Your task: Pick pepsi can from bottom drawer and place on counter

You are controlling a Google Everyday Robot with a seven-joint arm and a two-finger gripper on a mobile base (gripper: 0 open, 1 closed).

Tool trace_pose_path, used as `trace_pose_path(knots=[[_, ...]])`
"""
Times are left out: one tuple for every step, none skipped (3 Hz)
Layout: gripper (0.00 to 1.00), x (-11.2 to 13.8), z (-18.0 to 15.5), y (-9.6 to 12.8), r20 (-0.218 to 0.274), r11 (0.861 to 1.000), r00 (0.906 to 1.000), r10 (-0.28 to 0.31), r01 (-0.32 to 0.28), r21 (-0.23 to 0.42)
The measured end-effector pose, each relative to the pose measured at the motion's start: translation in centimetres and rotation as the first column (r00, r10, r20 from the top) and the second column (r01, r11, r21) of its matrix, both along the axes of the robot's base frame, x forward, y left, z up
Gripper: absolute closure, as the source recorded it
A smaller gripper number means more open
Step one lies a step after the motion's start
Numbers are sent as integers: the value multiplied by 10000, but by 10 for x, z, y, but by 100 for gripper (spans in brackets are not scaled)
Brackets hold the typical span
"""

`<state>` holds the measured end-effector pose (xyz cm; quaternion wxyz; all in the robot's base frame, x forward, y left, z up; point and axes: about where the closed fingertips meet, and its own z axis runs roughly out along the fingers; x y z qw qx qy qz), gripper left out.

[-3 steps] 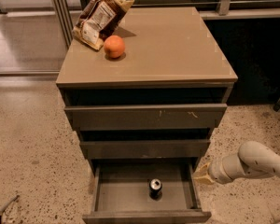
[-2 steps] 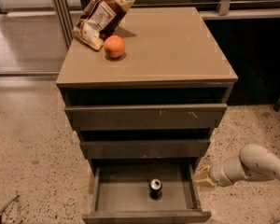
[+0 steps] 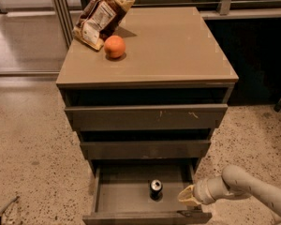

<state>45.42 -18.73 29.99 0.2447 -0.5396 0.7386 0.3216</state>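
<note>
The bottom drawer [image 3: 117, 195] is pulled open at the foot of the grey-brown cabinet. The pepsi can [image 3: 155, 188] stands upright in it, right of the middle, its silver top showing. My gripper [image 3: 186, 195] comes in from the lower right on a pale arm and sits at the drawer's right side, just right of the can and apart from it. The counter [image 3: 168, 41] is the tan top of the cabinet.
An orange [image 3: 114, 46] and a brown snack bag [image 3: 100, 18] lie at the counter's back left. The scratched top drawer front [image 3: 145, 116] and the middle drawer [image 3: 145, 149] are shut above. Speckled floor surrounds the cabinet; a dark railing stands behind.
The arm and gripper have shifted slightly to the left, closer to the can. The can and drawer have not moved.
</note>
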Motion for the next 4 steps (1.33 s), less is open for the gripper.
trace_pose_path(knots=[[100,-4,2,1,161,9999,9998,68,-67,-80],[81,-6,-3,3,797,9990,9963,324,-298,-340],[58,5,-14,5,1564,9960,9853,686,-587,-668],[34,20,-31,4,2044,9932,9746,918,-748,-895]])
